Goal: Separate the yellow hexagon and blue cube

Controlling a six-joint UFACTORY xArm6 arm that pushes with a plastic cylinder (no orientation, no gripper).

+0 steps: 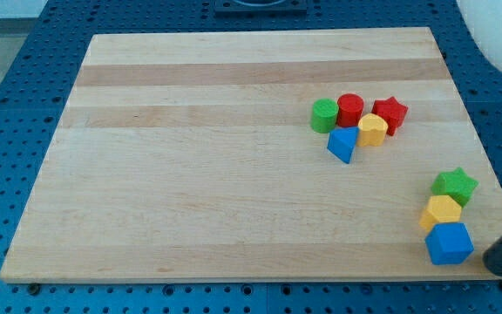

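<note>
The yellow hexagon and the blue cube sit touching near the board's bottom right corner, with the hexagon just above the cube. A green star touches the hexagon's top. My dark rod enters from the view's right edge. My tip is just right of the blue cube, at the board's edge, a small gap away from it.
A second cluster lies up and to the left: a green cylinder, a red cylinder, a red star, a small yellow block and a blue wedge-like block. The wooden board lies on a blue pegboard.
</note>
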